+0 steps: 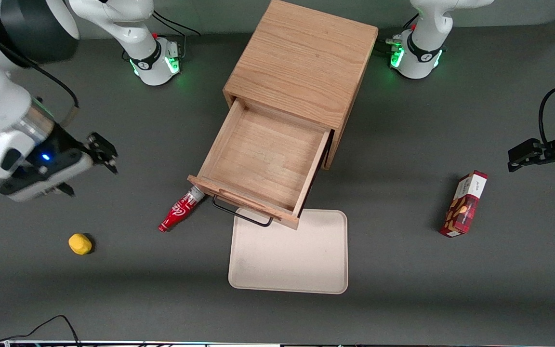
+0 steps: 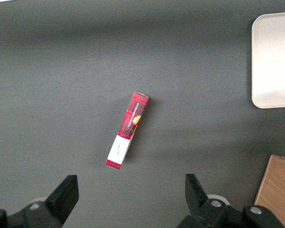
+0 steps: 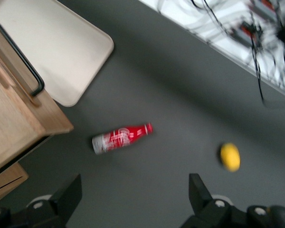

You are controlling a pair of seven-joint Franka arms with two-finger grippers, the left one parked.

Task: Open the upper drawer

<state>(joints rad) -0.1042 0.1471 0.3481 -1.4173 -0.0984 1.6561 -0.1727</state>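
Observation:
The upper drawer (image 1: 263,161) of the oak cabinet (image 1: 301,62) stands pulled far out, its shallow wooden tray bare inside. Its thin black bar handle (image 1: 241,215) hangs over the edge of the beige tray. In the right wrist view the drawer front (image 3: 14,114) and its handle (image 3: 23,61) show. My right gripper (image 1: 101,152) is up off the table toward the working arm's end, well away from the drawer. It is open, with nothing between its fingers (image 3: 71,194).
A red soda bottle (image 1: 179,210) lies on the table near the drawer's front corner. A yellow lemon-like object (image 1: 80,244) sits nearer the front camera. A beige tray (image 1: 289,253) lies in front of the drawer. A red snack box (image 1: 464,204) lies toward the parked arm's end.

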